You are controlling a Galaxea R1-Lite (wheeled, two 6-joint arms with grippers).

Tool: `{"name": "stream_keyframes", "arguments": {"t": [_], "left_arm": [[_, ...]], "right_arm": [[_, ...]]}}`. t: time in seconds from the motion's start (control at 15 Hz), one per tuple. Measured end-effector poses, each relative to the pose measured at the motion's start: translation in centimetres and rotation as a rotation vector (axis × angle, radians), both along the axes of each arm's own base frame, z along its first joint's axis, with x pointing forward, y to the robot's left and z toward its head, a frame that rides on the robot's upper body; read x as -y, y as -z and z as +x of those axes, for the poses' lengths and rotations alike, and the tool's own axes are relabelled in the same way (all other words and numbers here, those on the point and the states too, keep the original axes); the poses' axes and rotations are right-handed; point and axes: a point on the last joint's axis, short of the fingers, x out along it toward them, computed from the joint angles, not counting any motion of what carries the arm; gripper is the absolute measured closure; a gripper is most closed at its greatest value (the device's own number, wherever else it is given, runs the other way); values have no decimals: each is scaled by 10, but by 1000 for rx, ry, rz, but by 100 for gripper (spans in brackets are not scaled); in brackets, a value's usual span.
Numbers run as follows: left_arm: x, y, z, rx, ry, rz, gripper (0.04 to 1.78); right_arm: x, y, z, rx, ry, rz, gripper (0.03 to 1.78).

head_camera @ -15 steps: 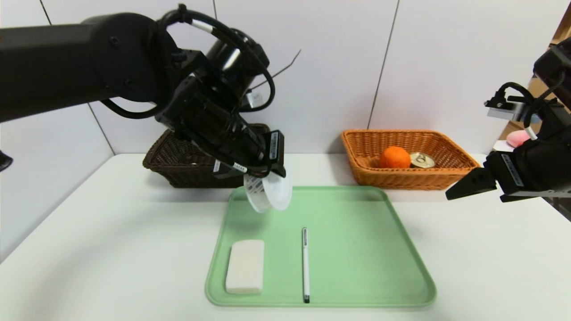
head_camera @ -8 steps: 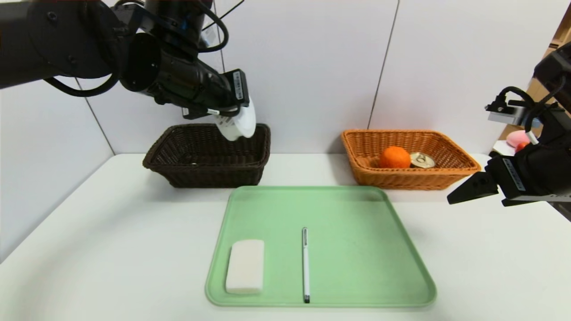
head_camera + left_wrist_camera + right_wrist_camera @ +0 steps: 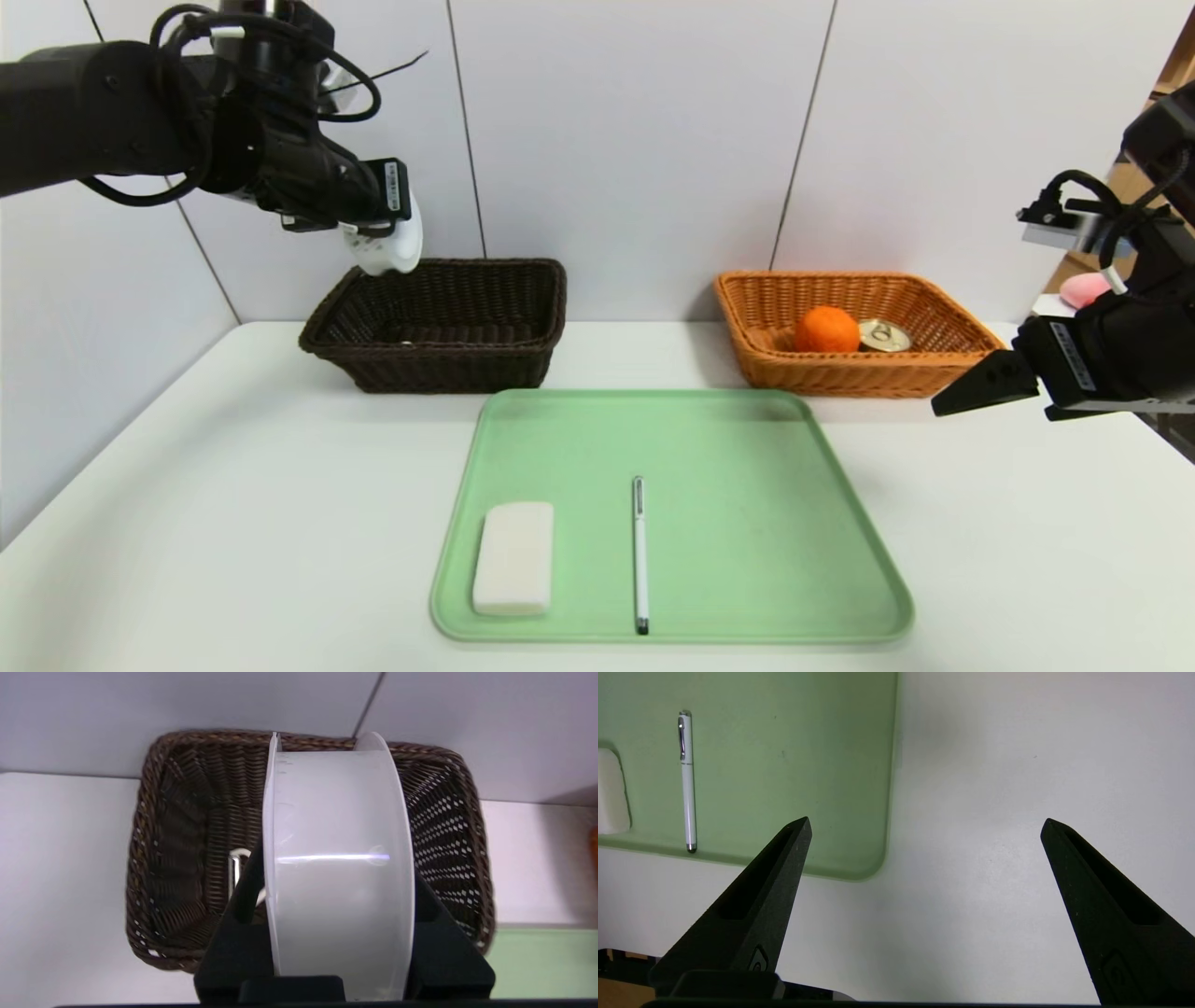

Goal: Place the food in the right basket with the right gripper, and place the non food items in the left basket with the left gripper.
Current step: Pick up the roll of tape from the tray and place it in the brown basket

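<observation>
The left gripper [image 3: 390,245] was clamped on a round white plastic tape reel [image 3: 385,250], up in the air over the left part of the dark brown woven basket [image 3: 439,322]. A small metal thing lay inside that basket. The right gripper [image 3: 924,826] hung over the white table [image 3: 233,523] by the orange woven basket [image 3: 854,369], its fingers wide apart and holding nothing. An orange fruit [image 3: 826,329] and a tin can [image 3: 883,335] sat in that basket. A white pen [image 3: 639,553] and a white block [image 3: 513,557] lay on the green tray [image 3: 747,523]. Grey wall panels stood behind. The gripper labels were too small to read.
</observation>
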Motion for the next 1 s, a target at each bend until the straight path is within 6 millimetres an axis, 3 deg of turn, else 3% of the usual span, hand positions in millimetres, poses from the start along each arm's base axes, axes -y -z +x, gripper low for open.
{"name": "stream_keyframes", "arguments": {"t": [0.4,1.0], "left_arm": [[-15,27,28,-41,-30,44,123],[-23,53,47,-105,-44,77,123]], "right_arm": [[-4,-14,13,201,7,15,11],[-5,-8,14,192,4,-4,11]]}}
